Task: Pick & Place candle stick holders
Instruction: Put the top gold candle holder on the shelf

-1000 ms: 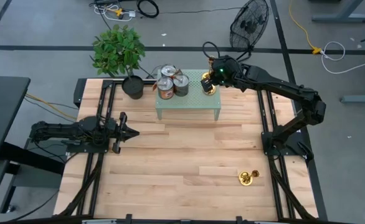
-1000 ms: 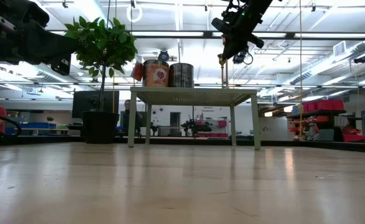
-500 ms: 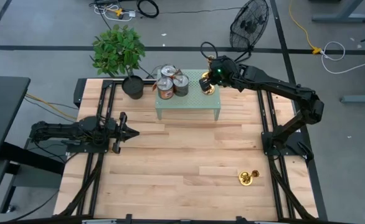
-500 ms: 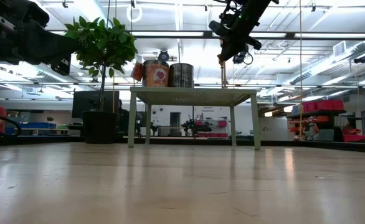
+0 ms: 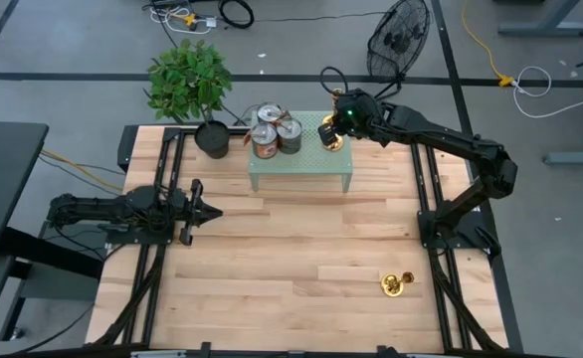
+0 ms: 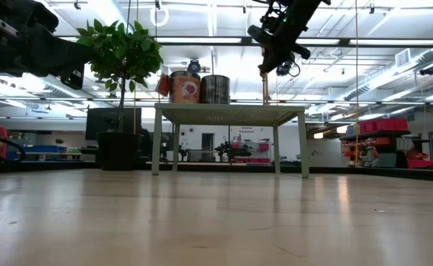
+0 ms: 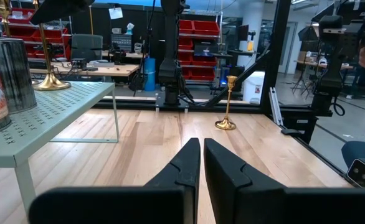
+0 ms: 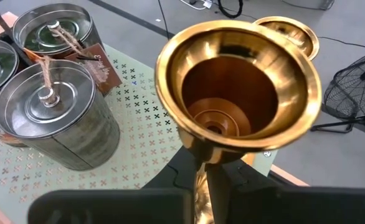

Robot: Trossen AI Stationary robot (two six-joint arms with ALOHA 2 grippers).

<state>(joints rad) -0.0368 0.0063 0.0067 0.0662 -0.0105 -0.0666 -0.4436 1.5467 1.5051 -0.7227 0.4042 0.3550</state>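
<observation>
Right claw clamped on a brass candle stick holder over the green stand, three lidded tins beside, left claw closed, empty, above tabletop

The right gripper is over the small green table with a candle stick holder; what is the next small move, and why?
Probably open the right gripper and lift clear. It is shut on the stem of a candle stick holder, whose base looks already set on the small green table beside the tins. Another holder waits on the tabletop.
</observation>
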